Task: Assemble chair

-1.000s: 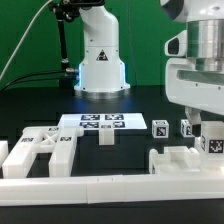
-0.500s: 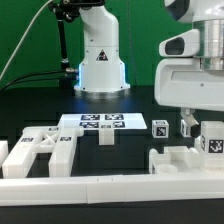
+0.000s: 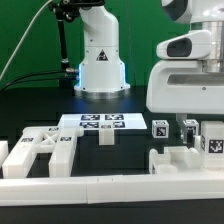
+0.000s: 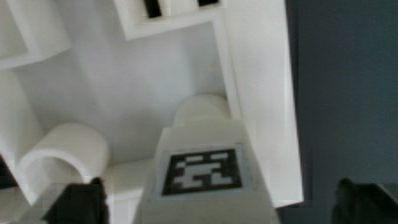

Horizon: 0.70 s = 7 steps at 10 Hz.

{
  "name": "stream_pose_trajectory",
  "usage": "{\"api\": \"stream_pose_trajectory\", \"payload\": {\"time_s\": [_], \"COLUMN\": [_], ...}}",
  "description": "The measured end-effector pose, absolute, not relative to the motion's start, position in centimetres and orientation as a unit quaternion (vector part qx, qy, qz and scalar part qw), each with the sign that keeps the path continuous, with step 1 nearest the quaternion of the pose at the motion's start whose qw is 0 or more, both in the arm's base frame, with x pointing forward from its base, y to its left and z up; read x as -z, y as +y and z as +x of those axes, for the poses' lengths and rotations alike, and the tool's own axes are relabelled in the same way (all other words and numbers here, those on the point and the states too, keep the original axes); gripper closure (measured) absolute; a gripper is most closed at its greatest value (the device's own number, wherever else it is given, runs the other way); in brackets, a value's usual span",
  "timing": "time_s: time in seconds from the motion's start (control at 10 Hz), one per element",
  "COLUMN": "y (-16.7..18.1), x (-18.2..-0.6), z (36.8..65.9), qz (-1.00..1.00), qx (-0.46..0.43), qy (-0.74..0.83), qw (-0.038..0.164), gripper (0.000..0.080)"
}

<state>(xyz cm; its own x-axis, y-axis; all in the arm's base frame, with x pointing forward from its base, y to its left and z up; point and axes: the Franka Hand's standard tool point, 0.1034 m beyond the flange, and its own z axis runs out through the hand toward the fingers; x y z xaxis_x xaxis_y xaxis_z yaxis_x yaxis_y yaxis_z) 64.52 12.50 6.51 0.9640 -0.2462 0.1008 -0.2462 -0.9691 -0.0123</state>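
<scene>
The chair lies in loose white tagged parts on the black table. A flat frame part [image 3: 40,150] lies at the exterior view's left, a small block [image 3: 106,137] in the middle, and small tagged cubes [image 3: 160,128] [image 3: 213,142] beside a blocky part [image 3: 185,160] at the right. The arm's white hand [image 3: 188,85] hangs over the right-hand parts and its fingers reach down there. In the wrist view my gripper [image 4: 217,205] is open. Its dark fingertips [image 4: 71,205] stand either side of a white tagged part [image 4: 205,160], with a gap on one side.
The marker board [image 3: 100,121] lies flat behind the small block. A low white rim wall [image 3: 100,186] runs along the front. The robot's white base [image 3: 100,60] stands at the back, with a black cable at the exterior view's left.
The hand has turned in place over the right-hand parts. The parts on the table have not moved.
</scene>
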Motion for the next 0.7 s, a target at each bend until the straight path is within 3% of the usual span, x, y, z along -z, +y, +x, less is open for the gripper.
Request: {"api": "stream_pose_trajectory", "payload": {"time_s": [0.1,0.2,0.3,0.5,0.7], "y": [12.52,12.53,12.54,12.40,11.64], "x": [-6.50,-6.50,-6.49,-6.52,-6.41], "z": [64.51,64.51,64.51,64.57,64.74], "qz": [0.989,0.984,0.979,0.957,0.899], "qx": [-0.051,-0.050,-0.050,-0.049,-0.035], "qy": [-0.141,-0.169,-0.197,-0.287,-0.434], "qw": [-0.002,-0.003,-0.005,-0.013,-0.041], "gripper": [0.0434,0.0434,0.0517,0.0516,0.0516]}}
